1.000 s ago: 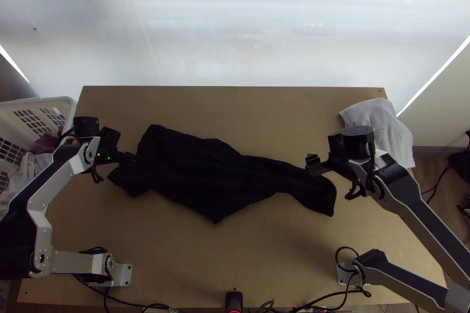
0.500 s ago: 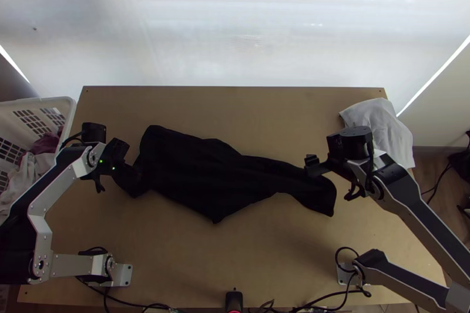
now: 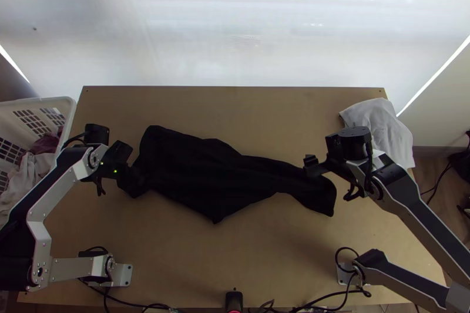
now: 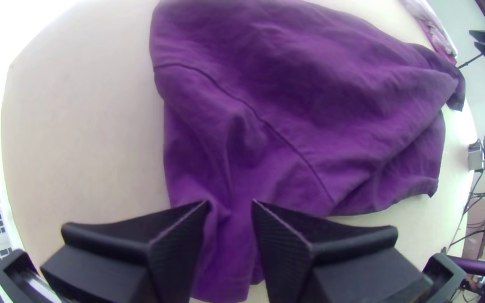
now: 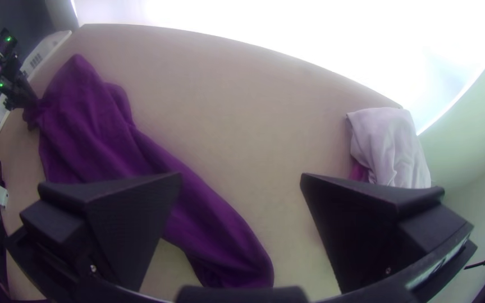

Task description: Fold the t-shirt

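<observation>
Shifting along the dark, bunched cloth t-shirt [image 3: 217, 178], the black left gripper [image 4: 230, 203], parted, looks pinch-ready; the black right gripper [image 5: 241, 179] gapes.

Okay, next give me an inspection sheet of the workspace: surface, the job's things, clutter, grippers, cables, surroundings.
Surface: light wooden table; no spills seen on its bare parts.
Job's things: dark t-shirt lying rumpled and stretched out sideways, narrowing to the right; not neatly folded.
Clutter: white cloth at the far right corner; basket at the left edge with cloths inside.
Left gripper: open, at the t-shirt's left end, cloth visible between its fingers.
Right gripper: open wide, above the t-shirt's narrow right end.
Cables: black cables along the near edge, between the arm bases.
Surroundings: pale backdrop beyond the far edge.
</observation>
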